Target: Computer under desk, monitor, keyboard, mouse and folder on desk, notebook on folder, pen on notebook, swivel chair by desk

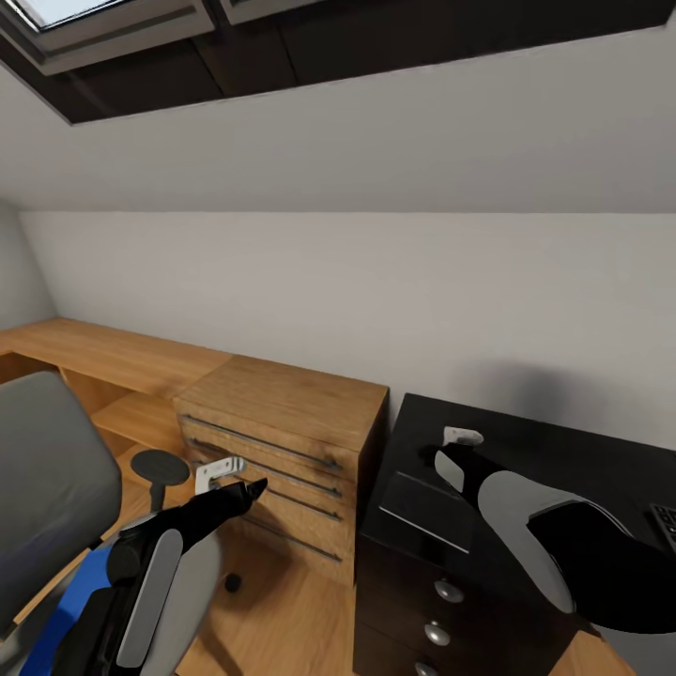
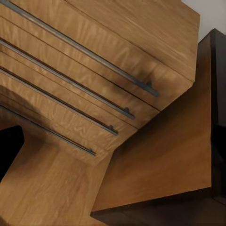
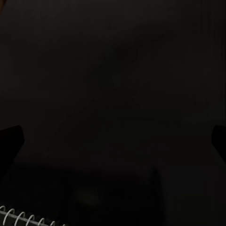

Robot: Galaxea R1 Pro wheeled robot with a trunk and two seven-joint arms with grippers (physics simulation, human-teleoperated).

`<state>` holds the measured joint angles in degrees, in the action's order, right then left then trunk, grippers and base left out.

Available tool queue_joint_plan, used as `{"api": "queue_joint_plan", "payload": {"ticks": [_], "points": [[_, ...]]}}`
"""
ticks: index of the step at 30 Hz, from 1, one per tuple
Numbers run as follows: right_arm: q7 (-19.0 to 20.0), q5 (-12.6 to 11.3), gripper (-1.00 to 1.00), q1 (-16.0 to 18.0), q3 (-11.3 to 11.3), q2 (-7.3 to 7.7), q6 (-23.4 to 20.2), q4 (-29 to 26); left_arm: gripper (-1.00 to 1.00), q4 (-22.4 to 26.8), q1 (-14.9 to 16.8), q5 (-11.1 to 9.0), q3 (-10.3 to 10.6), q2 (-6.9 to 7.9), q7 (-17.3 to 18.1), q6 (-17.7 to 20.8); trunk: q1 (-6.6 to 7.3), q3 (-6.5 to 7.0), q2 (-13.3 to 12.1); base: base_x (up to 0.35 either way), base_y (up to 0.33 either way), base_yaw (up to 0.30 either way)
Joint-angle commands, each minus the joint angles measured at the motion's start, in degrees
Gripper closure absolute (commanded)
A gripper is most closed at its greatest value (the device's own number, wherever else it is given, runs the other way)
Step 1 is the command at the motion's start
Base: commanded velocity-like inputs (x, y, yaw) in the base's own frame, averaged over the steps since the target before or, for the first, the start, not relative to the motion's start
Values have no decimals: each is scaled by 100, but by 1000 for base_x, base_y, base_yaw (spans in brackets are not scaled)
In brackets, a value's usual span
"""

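Beside the black desk [image 1: 601,451], at the end that holds its drawers, the robot faces a grey wall under a sloped ceiling. Its right gripper [image 1: 449,460] hangs over the glossy desk top, just past a flat dark notebook [image 1: 424,512] lying near the desk's front edge. In the right wrist view the jaws stand wide apart, their dark tips at either side of the frame, empty, with black desk surface between them and a white spiral binding [image 3: 23,219] just at the edge. So the notebook lies beside and slightly behind the open claw, not between the jaws. My judgement is that the arm is held there in order to work with the notebook, which must end up stacked on the folder.

The left gripper [image 1: 233,479] hovers over the wood floor in front of a light wood drawer unit [image 1: 282,441]; whether it is open or closed cannot be told. The grey swivel chair [image 1: 47,507] stands close at the robot's left, with the blue folder [image 1: 70,606] on its seat, below and behind the left arm. A corner of the keyboard [image 1: 665,526] shows at the desk's far right.
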<state>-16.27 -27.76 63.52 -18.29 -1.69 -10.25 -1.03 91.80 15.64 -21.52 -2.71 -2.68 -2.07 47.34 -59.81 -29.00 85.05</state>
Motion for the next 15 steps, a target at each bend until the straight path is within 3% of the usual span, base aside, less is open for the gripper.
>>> {"api": "queue_joint_plan", "payload": {"ticks": [1, 6, 15], "points": [[-42, -39, -100, 2, -50, -3, -38, -11, -100, 5, 3, -47, -10, -5, -22, 31, -1, -6, 3, 192, 0, 0], [-64, -37, -100, 2, -51, 1, -38, -12, -100, 5, 1, -52, -10, -5, -22, 34, -1, -6, 3, 161, 0, 0], [-63, -39, -100, 2, -55, 0, -53, -12, -100, 11, 1, -62, -6, -4, -13, 47, -1, -6, 3, 29, 0, 0]]}}
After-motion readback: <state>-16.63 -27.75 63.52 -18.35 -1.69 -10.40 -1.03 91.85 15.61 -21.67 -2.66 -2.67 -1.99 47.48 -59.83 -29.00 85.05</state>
